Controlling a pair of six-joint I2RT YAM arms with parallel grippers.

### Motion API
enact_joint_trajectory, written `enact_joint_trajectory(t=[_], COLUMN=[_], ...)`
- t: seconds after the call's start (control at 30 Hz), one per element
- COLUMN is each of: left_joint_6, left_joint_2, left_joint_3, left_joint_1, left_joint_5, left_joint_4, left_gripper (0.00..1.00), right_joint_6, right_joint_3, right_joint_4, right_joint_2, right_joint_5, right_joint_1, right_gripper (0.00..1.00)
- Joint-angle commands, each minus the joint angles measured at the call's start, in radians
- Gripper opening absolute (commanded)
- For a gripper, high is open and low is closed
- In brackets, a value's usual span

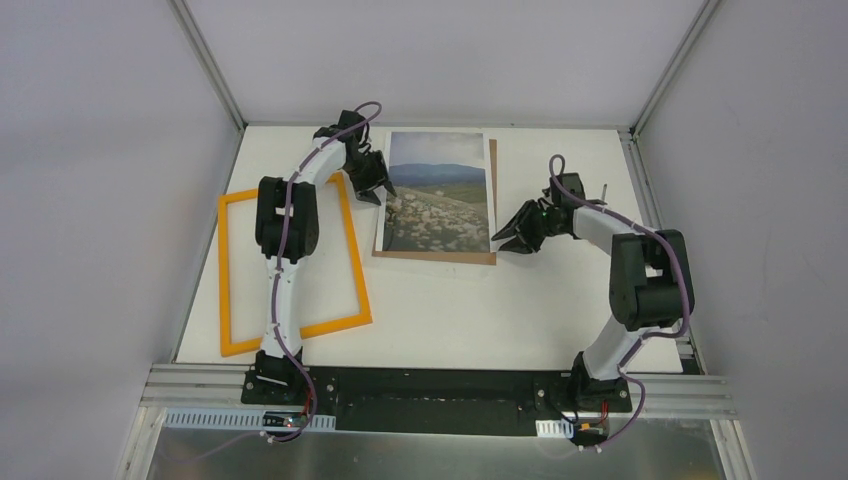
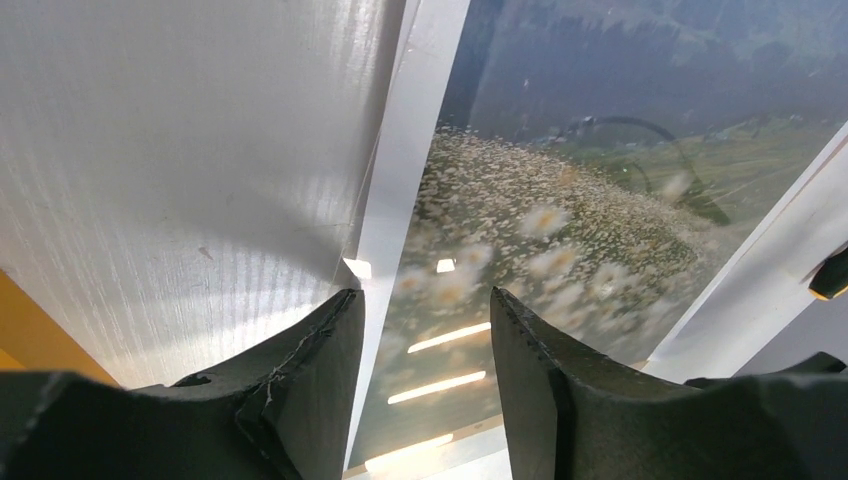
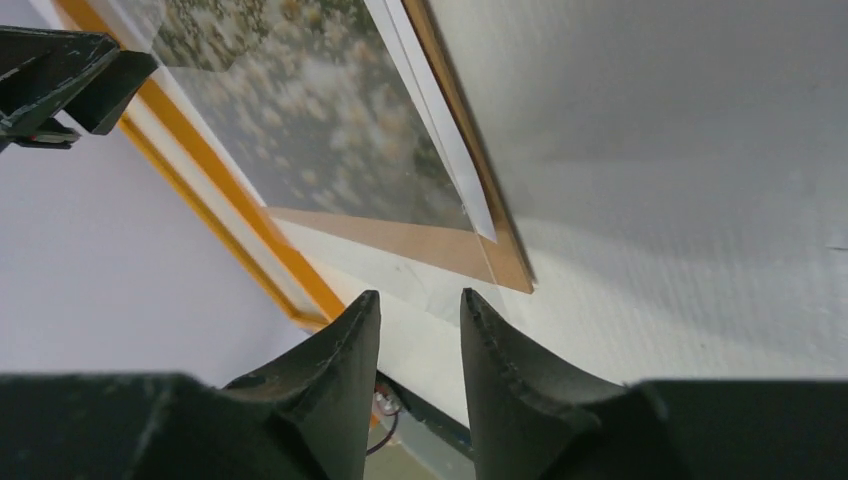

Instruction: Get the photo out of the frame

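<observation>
1. The photo (image 1: 438, 195) is out of the frame (image 1: 222, 275). It's lying face up toward the far middle of the counter (image 1: 450, 310), sky end pointing far.
2. It sits on a plain brown backing board (image 1: 435, 258), which peeks out along the photo's near and right edges.
3. The frame, all bright orange border, lies flat by itself on the left side of the counter. It's close to the photo but not touching it, and the left arm reaches across over it.
4. The left fingers (image 1: 383, 190) are at the photo's left edge, roughly halfway along. They're apart with nothing between them. In the wrist view, one finger hangs over bare counter and the other over the flowery meadow, with the white border running underneath between them.
5. The right fingers (image 1: 505, 237) are just beside the board's near right corner, pointing left at it. They're apart too, with a narrower gap and nothing pinched.
6. The print looks glossy, with bright light streaks on it. There may be a clear sheet on top, but I can't really tell.
</observation>
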Motion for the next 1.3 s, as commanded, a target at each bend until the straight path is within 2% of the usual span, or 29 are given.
enact_joint_trajectory(t=[0.0, 0.23, 0.7, 1.27], left_joint_6=[0.038, 0.047, 0.047, 0.064], left_joint_2=[0.016, 0.044, 0.061, 0.071], left_joint_3=[-0.037, -0.060, -0.071, -0.071], left_joint_1=[0.008, 0.008, 0.007, 0.008], left_joint_5=[-0.033, -0.050, -0.071, -0.083], left_joint_4=[-0.043, -0.043, -0.043, -0.055], left_gripper=[0.50, 0.48, 0.43, 0.39], right_joint_6=[0.213, 0.251, 0.183, 0.149], right_joint_3=[-0.095, -0.162, -0.140, -0.075], right_joint_4=[0.236, 0.285, 0.251, 0.344], right_joint_2=[0.011, 0.019, 0.097, 0.153], right_joint_5=[-0.166, -0.128, -0.079, -0.082], right_joint_1=[0.007, -0.005, -0.032, -0.054], right_gripper=[0.37, 0.27, 0.24, 0.22])
